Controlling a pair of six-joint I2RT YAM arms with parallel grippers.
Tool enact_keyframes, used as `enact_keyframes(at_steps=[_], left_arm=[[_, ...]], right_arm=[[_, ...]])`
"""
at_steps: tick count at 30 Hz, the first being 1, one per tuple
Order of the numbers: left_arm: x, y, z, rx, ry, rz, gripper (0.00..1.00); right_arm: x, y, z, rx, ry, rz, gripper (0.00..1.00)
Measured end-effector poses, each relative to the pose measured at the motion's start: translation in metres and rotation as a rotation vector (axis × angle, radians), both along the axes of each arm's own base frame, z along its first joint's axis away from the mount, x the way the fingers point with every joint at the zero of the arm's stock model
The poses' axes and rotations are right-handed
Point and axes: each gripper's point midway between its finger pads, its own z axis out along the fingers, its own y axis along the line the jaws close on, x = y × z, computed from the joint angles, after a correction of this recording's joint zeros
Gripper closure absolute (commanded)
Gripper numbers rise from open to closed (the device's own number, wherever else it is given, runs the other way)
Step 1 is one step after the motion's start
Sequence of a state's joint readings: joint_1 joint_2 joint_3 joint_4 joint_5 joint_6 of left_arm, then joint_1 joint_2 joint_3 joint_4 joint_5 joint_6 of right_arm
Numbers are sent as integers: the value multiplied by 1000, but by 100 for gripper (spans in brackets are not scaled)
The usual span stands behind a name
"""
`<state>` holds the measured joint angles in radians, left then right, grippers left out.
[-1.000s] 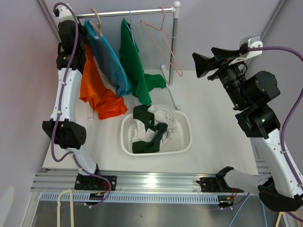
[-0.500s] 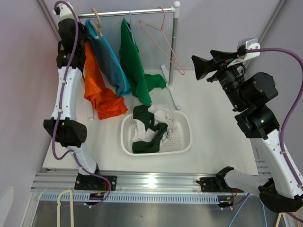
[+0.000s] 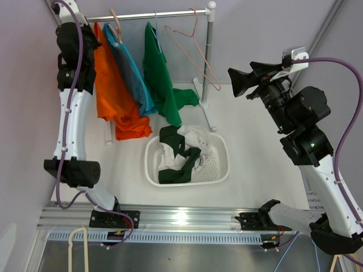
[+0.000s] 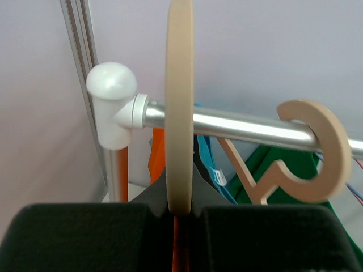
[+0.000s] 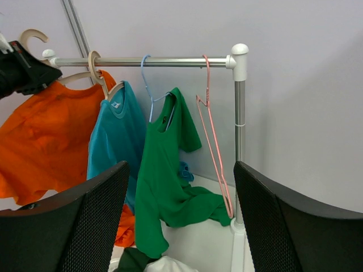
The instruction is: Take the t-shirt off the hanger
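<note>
My left gripper (image 3: 76,35) is shut on the hook of a wooden hanger (image 4: 179,113), seen edge-on between its fingers in the left wrist view. An orange t-shirt (image 3: 113,90) hangs from that hanger. In the right wrist view the hook (image 5: 34,37) sits above and just left of the left end of the rail (image 5: 159,60), with the orange t-shirt (image 5: 39,136) spread below it. My right gripper (image 3: 241,82) is open and empty, held high at the right and facing the rack, well away from the clothes.
A blue t-shirt (image 3: 131,71) on a second wooden hanger (image 4: 317,153), a green t-shirt (image 3: 160,79) and an empty pink wire hanger (image 3: 195,51) hang on the rail. A white basket (image 3: 222,164) with dark green and white clothes stands below. The rack's post (image 3: 209,62) stands at right.
My left arm has moved up and to the left with the hanger, so the orange t-shirt now hangs higher and flatter. The right arm has barely moved.
</note>
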<state>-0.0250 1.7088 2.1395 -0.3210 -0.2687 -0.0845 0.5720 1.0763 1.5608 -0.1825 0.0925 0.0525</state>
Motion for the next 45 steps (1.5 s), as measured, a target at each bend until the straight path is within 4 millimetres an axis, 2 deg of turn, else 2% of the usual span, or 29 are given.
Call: enact_keyframes(at_steps=[5,8,11,14,17,21,27,32,35,39,43,45], left_arm=[[-35,-9,14,5,-32,-22,99],[-48,-14,25,2,-56,-26,99],[-60,-24,25,-3,-51,-27,99],[-74,-40,17,-10,-30,-26,99],[-96,-48,9,-31,0,23,99],[-130,-45,13,-68,0,123,99],[-172,-28,28,-102,-37,292,99],[-181,-25,25,-94,-21,391,99],[-181,-27,20,-85,-2,424,99],[-177,-32,14,-75,17,440,99],[-177,-37,13,-74,20,432,99],[-177,-38,13,-76,18,428,99]], right_arm=[[1,2,-4,-1,12,9,22],[-1,7,-6,3,21,32,22],[-2,18,-10,-3,36,77,25],[-7,45,-23,-31,67,165,26],[-25,86,-38,-77,98,300,26],[-60,132,-53,-126,113,490,26],[-110,173,-62,-140,96,710,26],[-152,211,-72,-155,81,875,26],[-164,231,-81,-170,79,927,26],[-166,252,-94,-187,85,947,25],[-155,267,-101,-208,78,919,26],[-148,274,-102,-216,75,900,30]])
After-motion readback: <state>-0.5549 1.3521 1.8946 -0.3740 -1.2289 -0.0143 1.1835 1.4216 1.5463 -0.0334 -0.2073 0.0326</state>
